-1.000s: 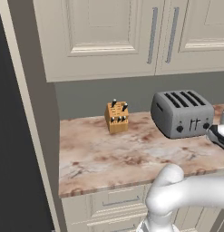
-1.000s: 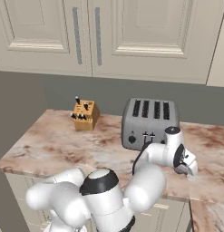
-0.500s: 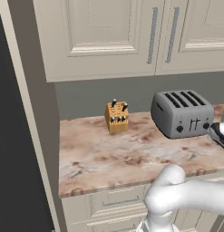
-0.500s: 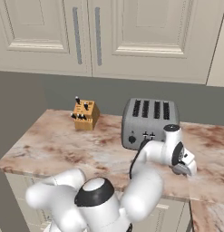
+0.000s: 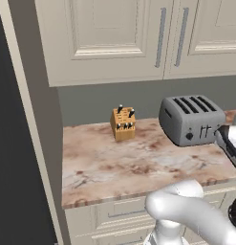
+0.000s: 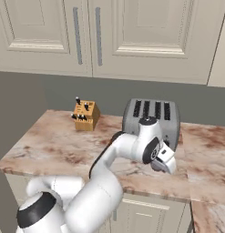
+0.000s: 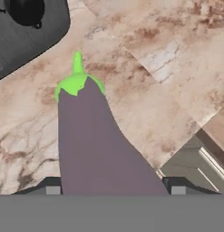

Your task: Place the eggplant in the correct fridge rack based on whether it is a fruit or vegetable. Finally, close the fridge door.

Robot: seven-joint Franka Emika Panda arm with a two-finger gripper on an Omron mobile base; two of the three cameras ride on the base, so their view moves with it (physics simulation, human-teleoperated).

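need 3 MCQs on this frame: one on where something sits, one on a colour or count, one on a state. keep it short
1. Where is the knife block?
A. on the counter, left of the toaster
B. on top of the toaster
C. inside a cabinet

2. What colour is the eggplant's cap?
A. orange
B. bright green
C. white

3. How do the upper cabinet doors stand?
A. one open
B. both shut
C. both removed

Key:
1. A: the left base view shows it on the marble counter, apart from the toaster to its right.
2. B: in the hand view the purple eggplant ends in a green cap and stem.
3. B: the cabinet doors lie flush, handles side by side.
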